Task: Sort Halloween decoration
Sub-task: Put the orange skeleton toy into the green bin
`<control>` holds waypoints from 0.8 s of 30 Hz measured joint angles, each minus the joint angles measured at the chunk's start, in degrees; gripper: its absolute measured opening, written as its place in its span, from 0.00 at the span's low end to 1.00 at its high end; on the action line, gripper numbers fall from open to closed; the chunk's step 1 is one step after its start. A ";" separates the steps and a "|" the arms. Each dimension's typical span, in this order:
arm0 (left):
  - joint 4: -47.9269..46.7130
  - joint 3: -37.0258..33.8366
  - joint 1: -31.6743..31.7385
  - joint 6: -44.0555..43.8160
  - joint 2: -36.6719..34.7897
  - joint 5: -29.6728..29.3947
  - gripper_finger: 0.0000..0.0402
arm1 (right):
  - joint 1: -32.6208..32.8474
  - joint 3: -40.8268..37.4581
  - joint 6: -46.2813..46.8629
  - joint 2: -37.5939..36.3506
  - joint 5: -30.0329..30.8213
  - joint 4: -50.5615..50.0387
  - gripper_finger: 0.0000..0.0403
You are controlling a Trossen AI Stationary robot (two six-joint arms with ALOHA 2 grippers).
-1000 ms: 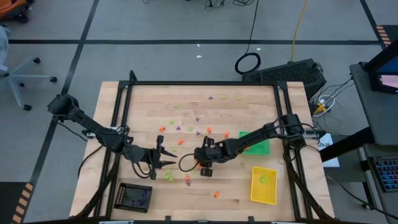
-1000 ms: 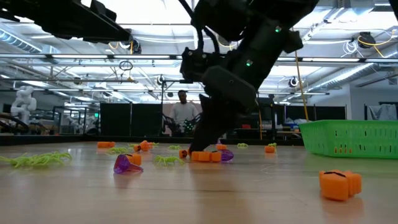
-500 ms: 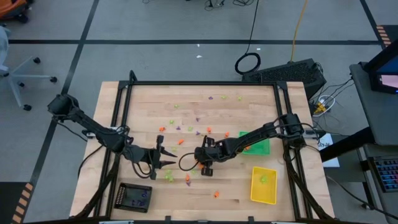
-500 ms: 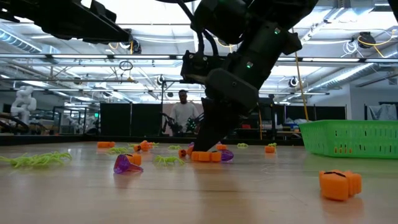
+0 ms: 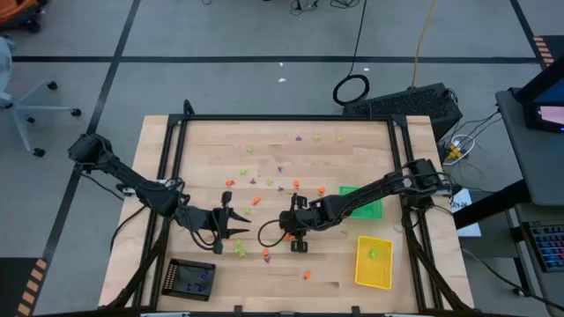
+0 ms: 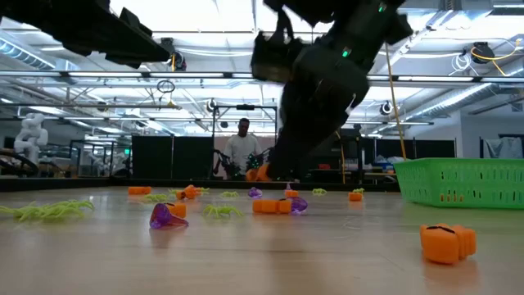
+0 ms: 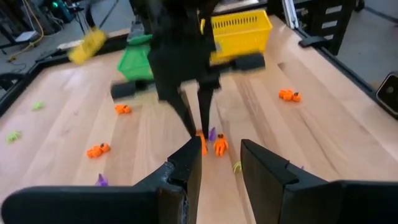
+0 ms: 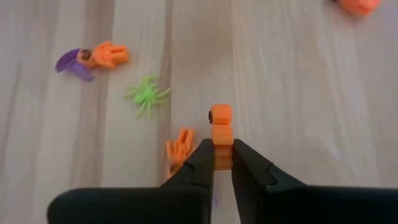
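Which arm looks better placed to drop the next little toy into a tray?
Probably the right. Its gripper is shut on an orange trinket, lifted off the table near the green tray. The left gripper is empty.

From overhead, the trinkets (image 5: 267, 255) scattered on the table (image 5: 203, 141) are too small to tell apart by shape. The right arm (image 7: 180, 68) blurs in the left wrist view. The green tray (image 6: 463, 182) is cut off by the low view's edge.
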 joint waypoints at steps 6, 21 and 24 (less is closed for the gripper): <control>0.03 0.00 0.37 -0.03 0.60 -0.47 0.28 | 2.29 0.01 -0.78 -7.41 0.33 -6.97 0.05; 3.03 0.00 1.07 0.49 0.53 -1.06 0.16 | 12.64 -13.54 -0.41 -21.33 17.08 7.76 0.05; 3.08 0.00 1.54 0.51 0.53 -0.86 0.11 | 13.87 -17.38 -1.79 -21.16 19.75 16.41 0.04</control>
